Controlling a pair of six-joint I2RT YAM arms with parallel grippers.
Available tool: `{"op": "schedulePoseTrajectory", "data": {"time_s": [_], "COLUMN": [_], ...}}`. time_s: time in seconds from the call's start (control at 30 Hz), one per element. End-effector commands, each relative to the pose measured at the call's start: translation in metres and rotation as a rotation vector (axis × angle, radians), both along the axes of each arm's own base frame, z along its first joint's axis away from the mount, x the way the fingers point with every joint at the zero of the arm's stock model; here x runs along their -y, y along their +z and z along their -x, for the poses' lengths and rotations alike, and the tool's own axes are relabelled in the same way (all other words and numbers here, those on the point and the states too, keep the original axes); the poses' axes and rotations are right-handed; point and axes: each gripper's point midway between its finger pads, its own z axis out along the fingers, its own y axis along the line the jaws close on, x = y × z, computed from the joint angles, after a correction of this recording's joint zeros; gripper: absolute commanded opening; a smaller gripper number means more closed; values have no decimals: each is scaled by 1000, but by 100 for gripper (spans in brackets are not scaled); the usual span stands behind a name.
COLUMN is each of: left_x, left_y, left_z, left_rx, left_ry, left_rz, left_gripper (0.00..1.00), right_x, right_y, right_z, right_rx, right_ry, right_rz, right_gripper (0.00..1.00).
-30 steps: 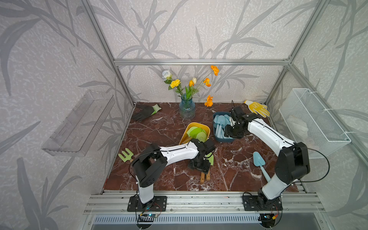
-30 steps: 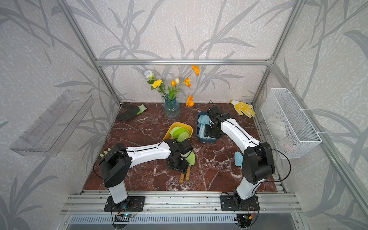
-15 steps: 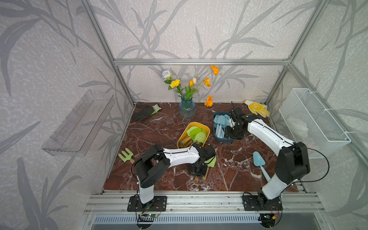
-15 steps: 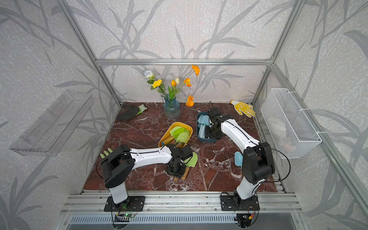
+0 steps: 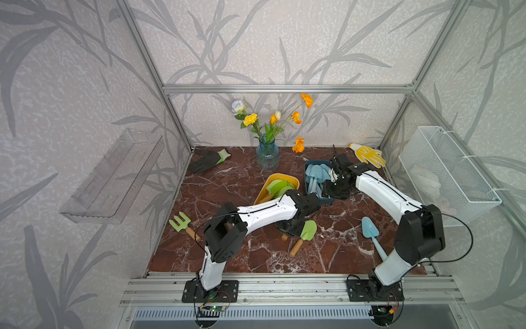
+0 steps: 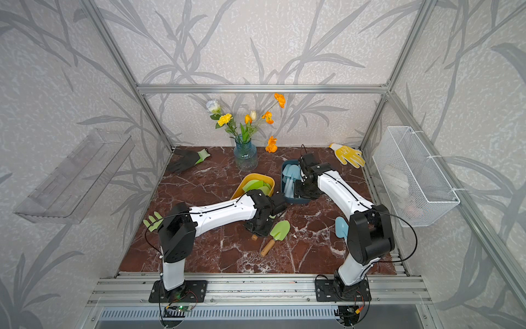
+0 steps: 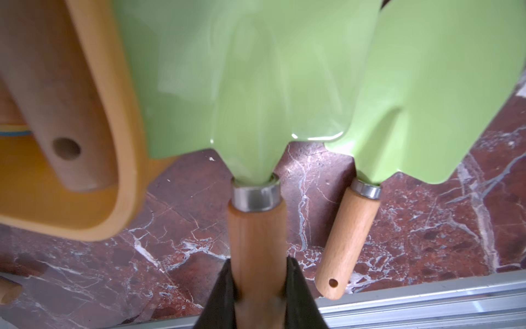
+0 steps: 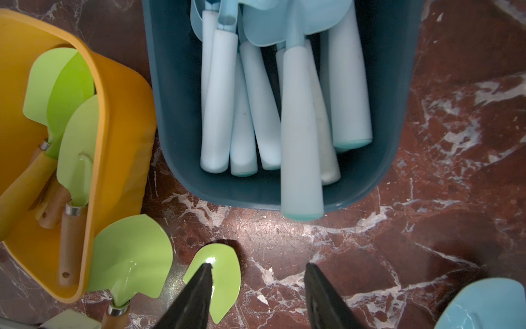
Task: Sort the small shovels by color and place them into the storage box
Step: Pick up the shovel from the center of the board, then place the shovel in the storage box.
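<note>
Right now the left gripper (image 7: 258, 260) is clamping the wooden handle of a green shovel (image 7: 256, 108), jaws pinched narrow, back from the metal collar. The blade is pointing to the far side, along the right of the yellow box (image 7: 125, 171), just beside its near corner, where other green shovels are lying. Whether the blade is touching the rim I cannot tell.

To do this step well, I judge the arm should be lifting straight up first. A second green shovel (image 7: 348, 242) is lying just beside on the right, and a sideways drag could be knocking it. With the grip far from the blade, the broad end may be drooping or swivelling, so a slow carry, blade first over the rim, looks safest.

The right gripper (image 8: 257, 267) is hanging empty, jaws partway apart, near the blue box (image 8: 176, 99). That box is holding the pale blue shovels, with one handle (image 8: 301, 171) poking over its near rim. One blue shovel (image 5: 370, 229) is lying on the table at near right.

The table (image 5: 227, 182) is showing red-brown marble with white veins, hard and likely slippery. An aluminium frame is carrying grey leaf-patterned walls.
- A vase of flowers (image 5: 267, 155) is standing far middle.
- A black glove (image 5: 207, 162) is lying far left, a yellow glove (image 5: 368, 155) far right.
- A green rake (image 5: 180, 223) is lying near left.
- A clear shelf (image 5: 113, 176) is hanging on the left wall, a wire basket (image 5: 444, 171) on the right.
</note>
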Motion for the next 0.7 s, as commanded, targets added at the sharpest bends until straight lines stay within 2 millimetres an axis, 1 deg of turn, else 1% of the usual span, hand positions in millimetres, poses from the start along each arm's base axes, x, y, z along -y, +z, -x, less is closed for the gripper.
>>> {"op": "schedulePoseTrajectory", "data": {"time_s": [0.0,0.13,0.2,0.27,0.33,0.47,0.53,0.67], "left_x": [-17,-20,-20,-17,-13,-1,1,5], "left_y": [28,48,54,56,55,46,43,43], "left_z": [-27,-55,-66,-74,-78,-77,-77,-83], "left_rx": [96,125,130,123,111,73,63,69], "left_ry": [-22,20,38,48,53,41,35,11], "left_rz": [-76,-11,26,62,85,122,118,127], "left_gripper": [0,0,0,0,0,0,0,0], "right_x": [6,9,10,12,15,22,25,30], "right_y": [14,16,15,13,11,7,6,5], "right_z": [2,4,6,8,11,17,20,25], "right_rx": [37,47,46,41,39,33,31,33], "right_ry": [-16,-26,-31,-40,-49,-77,-87,-102], "right_rz": [-1,3,7,11,19,34,42,49], "right_gripper": [54,53,53,53,53,53,53,53]}}
